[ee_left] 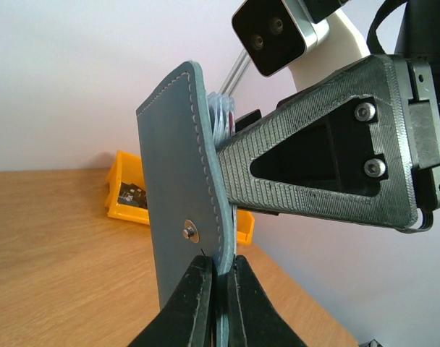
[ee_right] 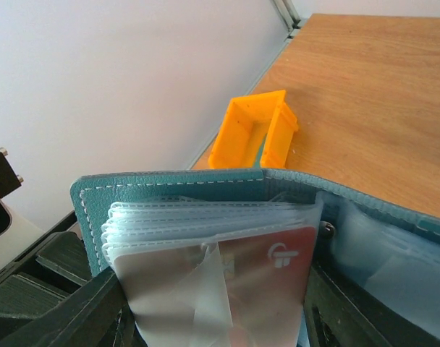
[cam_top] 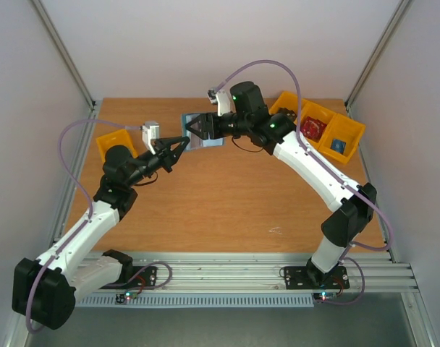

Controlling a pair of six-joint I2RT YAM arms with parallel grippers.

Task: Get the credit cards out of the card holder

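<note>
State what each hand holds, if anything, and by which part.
The left hand pinches the wallet by the edge of its cover. The right hand straddles the clear sleeves and red card; whether it grips cannot be told.

The card holder [ee_left: 173, 188] was teal-blue with pale stitching along its edge, its sleeves [ee_right: 198, 217] clear and glossy. The credit card [ee_right: 296, 278] showing in them was red with a white logo. Yellow bins [cam_top: 352, 127] stood at the far right corner of the orange-brown, wood-grained table [cam_top: 227, 202].

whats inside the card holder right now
A stack of clear plastic sleeves fans out of the card holder, with a red card bearing a white logo showing near the front. Whatever sits in the sleeves behind it is covered.
</note>
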